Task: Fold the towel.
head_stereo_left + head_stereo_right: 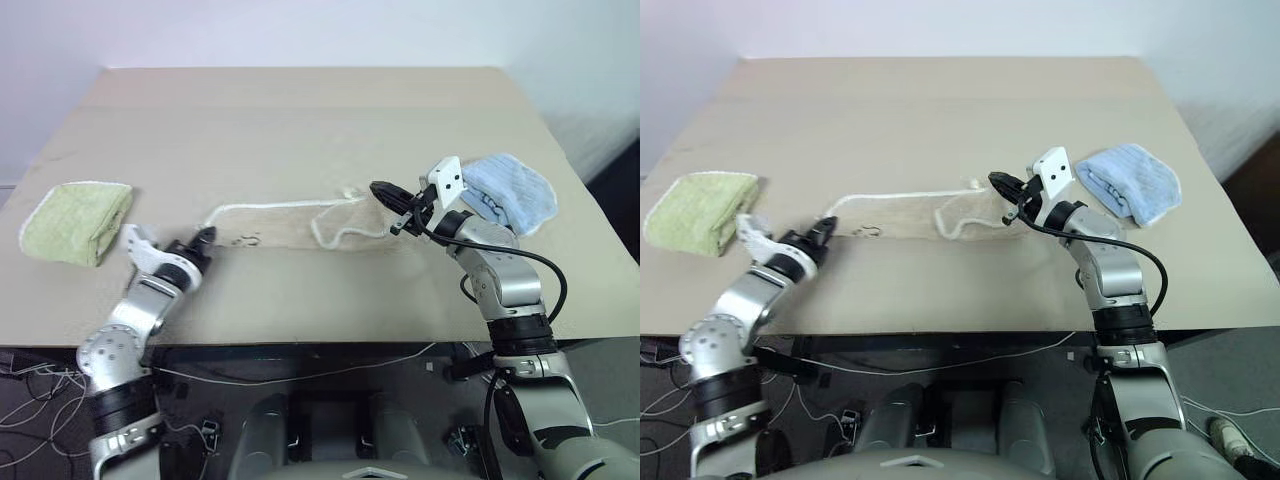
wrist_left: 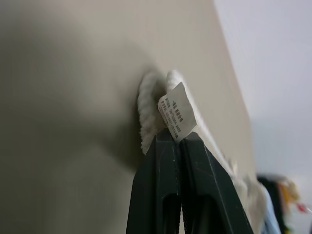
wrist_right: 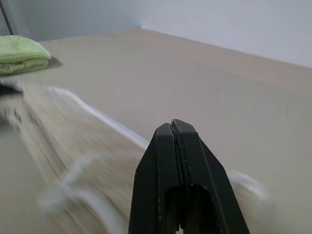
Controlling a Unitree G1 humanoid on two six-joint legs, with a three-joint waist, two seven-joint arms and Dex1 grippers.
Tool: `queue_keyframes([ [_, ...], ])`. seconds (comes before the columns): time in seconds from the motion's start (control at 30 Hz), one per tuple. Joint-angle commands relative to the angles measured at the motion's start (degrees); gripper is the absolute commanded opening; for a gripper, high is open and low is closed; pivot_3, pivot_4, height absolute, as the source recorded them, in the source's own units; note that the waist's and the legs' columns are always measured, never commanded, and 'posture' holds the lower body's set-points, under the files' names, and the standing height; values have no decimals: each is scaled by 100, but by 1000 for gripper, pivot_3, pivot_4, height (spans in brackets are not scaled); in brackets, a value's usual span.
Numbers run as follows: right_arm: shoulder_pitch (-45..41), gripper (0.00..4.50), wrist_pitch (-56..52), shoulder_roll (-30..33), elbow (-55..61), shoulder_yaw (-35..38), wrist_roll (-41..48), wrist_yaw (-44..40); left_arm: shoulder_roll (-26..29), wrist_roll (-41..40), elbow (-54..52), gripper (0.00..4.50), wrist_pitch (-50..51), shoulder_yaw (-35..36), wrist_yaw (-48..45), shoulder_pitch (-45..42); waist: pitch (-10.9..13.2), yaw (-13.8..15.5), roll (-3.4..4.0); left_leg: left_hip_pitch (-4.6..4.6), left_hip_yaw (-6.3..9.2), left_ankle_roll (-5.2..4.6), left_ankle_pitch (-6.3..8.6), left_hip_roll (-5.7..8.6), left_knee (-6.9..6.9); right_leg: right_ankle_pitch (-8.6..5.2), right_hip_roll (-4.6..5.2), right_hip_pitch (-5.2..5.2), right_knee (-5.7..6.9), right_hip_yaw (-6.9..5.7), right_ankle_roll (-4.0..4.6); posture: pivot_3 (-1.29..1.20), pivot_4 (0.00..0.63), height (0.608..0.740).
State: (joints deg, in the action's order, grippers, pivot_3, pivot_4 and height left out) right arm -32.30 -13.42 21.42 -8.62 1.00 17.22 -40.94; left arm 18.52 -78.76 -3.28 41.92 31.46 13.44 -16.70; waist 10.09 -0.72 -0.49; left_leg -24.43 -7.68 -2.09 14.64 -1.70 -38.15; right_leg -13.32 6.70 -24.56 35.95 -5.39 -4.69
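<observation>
The towel [image 1: 282,224], thin beige cloth with white corded trim, lies stretched in a long band across the middle of the table. My left gripper [image 1: 206,237] is shut on its left end; in the left wrist view the fingertips [image 2: 168,141] pinch the corded edge beside a small white label [image 2: 177,111]. My right gripper [image 1: 381,191] is shut on nothing above the towel's right end, which lies on the table. A loop of trim [image 1: 338,236] lies below it. A small dark mark [image 1: 246,240] shows near the left end.
A folded light-green towel [image 1: 76,221] sits at the table's left edge, close to my left arm. A folded light-blue towel [image 1: 512,191] sits at the right, just behind my right wrist. The table's front edge [image 1: 300,342] runs right under both arms.
</observation>
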Motion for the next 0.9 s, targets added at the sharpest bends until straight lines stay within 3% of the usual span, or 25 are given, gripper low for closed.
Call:
queue_keyframes([
  [0.03,-61,0,47,42,214,139,95,-7,535,28,82,15,-143,402,-358,-206,1,-8,0,0,-1,2,-1,1,0,0,1,0,-1,0,0,0,150,740],
  [0.17,-58,0,51,53,192,154,91,4,972,133,148,15,-155,429,-701,-497,3,5,-3,-1,-3,5,-1,2,1,0,2,0,-3,0,-1,0,150,740],
  [0.33,-79,0,92,39,87,167,57,51,1184,726,-662,15,137,-803,-1633,-1030,7,27,-10,-5,-2,24,6,8,0,1,8,1,-5,-2,-1,0,150,740],
  [0.53,-38,0,117,36,60,191,37,131,719,1684,-1038,15,248,-2479,-2440,-1544,8,-18,-7,-4,-9,12,-3,9,6,2,3,2,-14,1,-4,0,150,740],
  [0.67,48,0,94,44,174,219,49,196,593,2916,-731,15,136,-3597,-2822,-1722,9,-18,-6,-3,-11,18,-10,2,10,1,-9,0,-14,1,-4,0,150,740],
  [0.9,270,0,1,73,475,293,87,308,136,3788,-122,15,137,-3977,-3168,-1763,10,-4,-6,-4,-10,18,-10,0,10,1,-9,-2,-16,2,-4,0,150,740],
])
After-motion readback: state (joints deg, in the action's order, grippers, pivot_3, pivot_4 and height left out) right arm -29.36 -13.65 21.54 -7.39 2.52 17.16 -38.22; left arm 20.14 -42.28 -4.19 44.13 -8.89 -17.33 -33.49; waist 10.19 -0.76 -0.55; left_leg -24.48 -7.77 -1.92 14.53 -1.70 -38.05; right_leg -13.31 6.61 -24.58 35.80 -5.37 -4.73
